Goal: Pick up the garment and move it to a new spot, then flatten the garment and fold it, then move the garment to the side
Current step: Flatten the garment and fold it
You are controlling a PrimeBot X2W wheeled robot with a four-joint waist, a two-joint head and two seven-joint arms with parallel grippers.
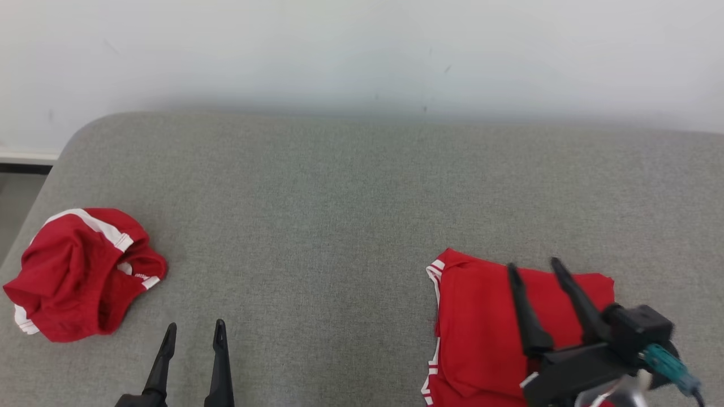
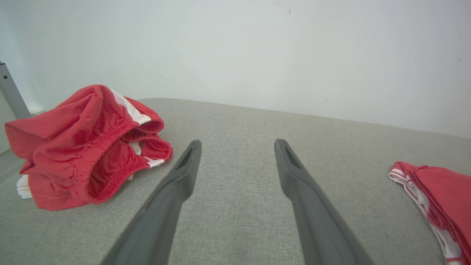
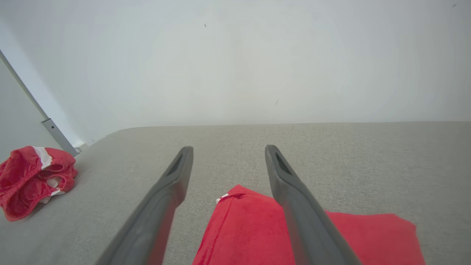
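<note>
We count two red garments on the grey fabric-covered tabletop, and two pairs of jaws.

The crumpled red shorts, white-striped, lie in a heap near the tabletop's left edge. The folded red garment, white-trimmed, lies flat at the near right, well apart from the heap.

The right jaws are spread wide with nothing between them. Their fingers point away from us over the folded garment; we cannot tell whether they touch the cloth.

The left jaws are also wide open and empty, fingers pointing forward over bare tabletop.

We judge the folded piece as dealt with, so the crumpled shorts are the next to be picked up. What matters here is that the heap sits forward and to the left of the left jaws, just beside their left finger in the left wrist view, with the elastic waistband turned toward them. Its longer side runs diagonally, near-left to far-right. The left arm is clearly the nearer; the right would have to cross the whole tabletop.
</note>
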